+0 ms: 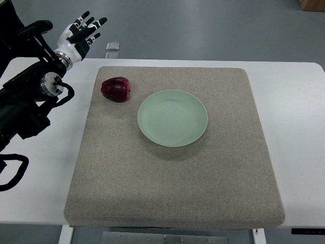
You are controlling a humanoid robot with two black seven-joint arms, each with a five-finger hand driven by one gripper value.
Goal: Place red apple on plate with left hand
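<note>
Glossy dark-red apple [116, 89] on coarse grey mat [172, 178], beside smooth round pale-green plate [172, 118]; left hand [80, 33] spread, empty.

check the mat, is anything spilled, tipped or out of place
Nothing stands out. The red apple lies on the grey mat just left of the empty green plate, apart from it. The left hand is open beyond the mat's far left corner.

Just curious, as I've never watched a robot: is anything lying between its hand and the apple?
No. In the top view, only bare white table and grey mat separate the open left hand from the red apple.
</note>
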